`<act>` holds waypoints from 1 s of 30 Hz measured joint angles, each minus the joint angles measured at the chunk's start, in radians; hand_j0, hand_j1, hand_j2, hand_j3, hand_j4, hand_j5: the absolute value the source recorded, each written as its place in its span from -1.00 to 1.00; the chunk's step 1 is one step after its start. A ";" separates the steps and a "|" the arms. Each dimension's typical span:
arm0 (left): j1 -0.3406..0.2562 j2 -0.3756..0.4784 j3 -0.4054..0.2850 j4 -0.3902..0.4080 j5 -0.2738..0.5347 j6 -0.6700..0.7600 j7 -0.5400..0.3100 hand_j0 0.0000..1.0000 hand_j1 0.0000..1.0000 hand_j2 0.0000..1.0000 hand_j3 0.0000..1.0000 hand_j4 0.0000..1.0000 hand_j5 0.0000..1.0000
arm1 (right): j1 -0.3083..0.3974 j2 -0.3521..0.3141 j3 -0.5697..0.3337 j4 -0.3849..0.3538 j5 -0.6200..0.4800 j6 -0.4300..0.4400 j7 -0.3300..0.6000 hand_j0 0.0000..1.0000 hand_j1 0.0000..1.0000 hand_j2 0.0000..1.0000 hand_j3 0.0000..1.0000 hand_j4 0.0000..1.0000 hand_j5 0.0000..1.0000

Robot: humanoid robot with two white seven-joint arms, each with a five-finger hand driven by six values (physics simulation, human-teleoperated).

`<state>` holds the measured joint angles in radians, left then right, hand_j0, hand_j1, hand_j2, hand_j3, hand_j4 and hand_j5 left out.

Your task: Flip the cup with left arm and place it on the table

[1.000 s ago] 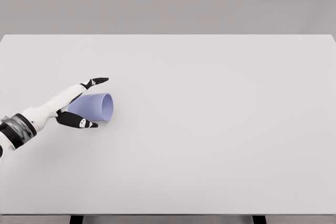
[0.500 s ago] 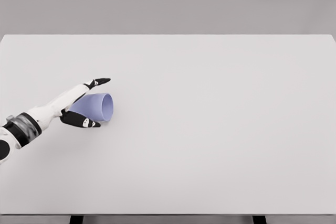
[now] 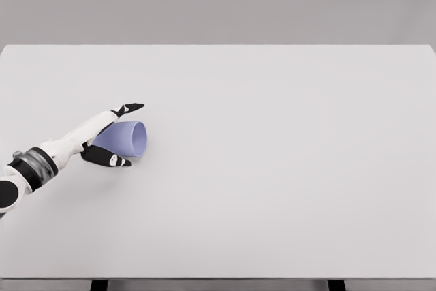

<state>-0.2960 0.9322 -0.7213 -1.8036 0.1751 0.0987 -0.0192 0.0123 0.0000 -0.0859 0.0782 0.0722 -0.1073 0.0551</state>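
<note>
Blue cup [image 3: 125,139] lay on its side at the worktop's [image 3: 272,168] left, mouth facing right, left hand [image 3: 102,138] straddling its base, fingers spread, not yet clamped, likely for a flip-grasp.

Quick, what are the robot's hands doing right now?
Left hand: fingers open around the purple cup lying on its side; a firm grip cannot be told.
Right hand: not in view.

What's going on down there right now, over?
Left robot hand open around cup, fingers either side, no firm grip seen. Cup on its side on table, mouth facing right. Right arm out of view. Nothing in the way.
</note>
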 measured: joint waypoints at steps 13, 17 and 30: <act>-0.005 -0.004 0.000 0.000 -0.006 0.029 0.001 1.00 1.00 1.00 1.00 1.00 1.00 | 0.000 0.000 0.000 0.000 0.000 0.000 0.000 1.00 1.00 1.00 1.00 1.00 1.00; -0.008 -0.004 0.000 0.001 -0.010 0.037 0.002 1.00 1.00 1.00 1.00 1.00 1.00 | 0.000 0.000 0.000 0.000 0.000 0.000 0.000 1.00 1.00 1.00 1.00 1.00 1.00; -0.014 -0.020 0.000 0.002 -0.025 0.057 0.002 1.00 1.00 1.00 1.00 1.00 1.00 | 0.000 0.000 0.000 0.000 0.000 0.000 0.000 1.00 1.00 1.00 1.00 1.00 1.00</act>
<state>-0.3099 0.9120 -0.7216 -1.8017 0.1497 0.1561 -0.0176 0.0123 0.0000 -0.0859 0.0782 0.0721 -0.1073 0.0551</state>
